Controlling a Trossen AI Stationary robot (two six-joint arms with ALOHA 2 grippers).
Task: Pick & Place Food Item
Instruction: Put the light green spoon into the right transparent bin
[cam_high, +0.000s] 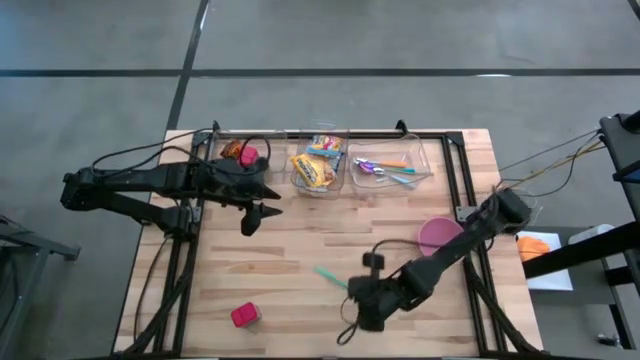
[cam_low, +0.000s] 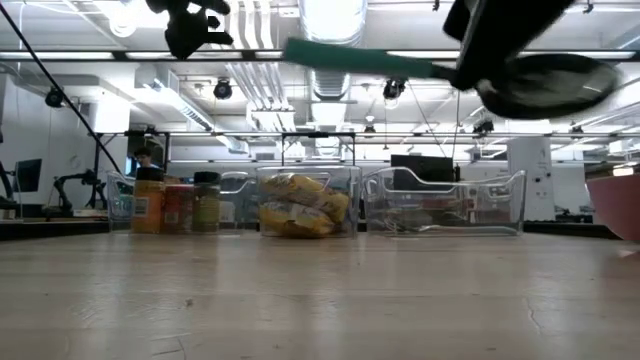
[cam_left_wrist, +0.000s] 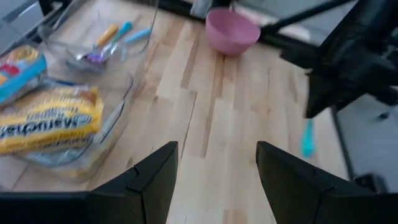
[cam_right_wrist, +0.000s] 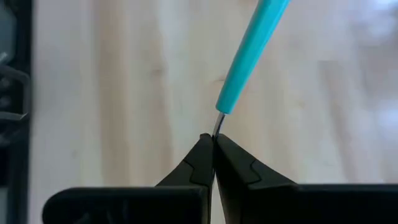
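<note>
My right gripper (cam_right_wrist: 214, 138) hangs over the table's near middle (cam_high: 362, 297), shut on a utensil with a teal handle (cam_right_wrist: 249, 59). The handle sticks out toward the table's left (cam_high: 330, 276) and shows high above the board in the low view (cam_low: 360, 58). My left gripper (cam_left_wrist: 216, 180) stands open in the air by the bins at the far left (cam_high: 260, 213), with nothing between its fingers. Yellow food packets (cam_high: 313, 170) lie in the middle clear bin. A small pink-red item (cam_high: 244, 316) lies on the board near the front left. My right gripper pinches the thin metal neck (cam_right_wrist: 217, 124) at the end of the teal handle, between the very tips of its two fingers. The fingers slant down. The utensil points on past the fingertips, along them, and is lifted clear of the table.
Three clear bins line the far edge: jars in the left one (cam_high: 243, 155), packets in the middle one, utensils in the right one (cam_high: 390, 168). A pink bowl (cam_high: 440, 236) stands at the right. Bare wood lies between the arms.
</note>
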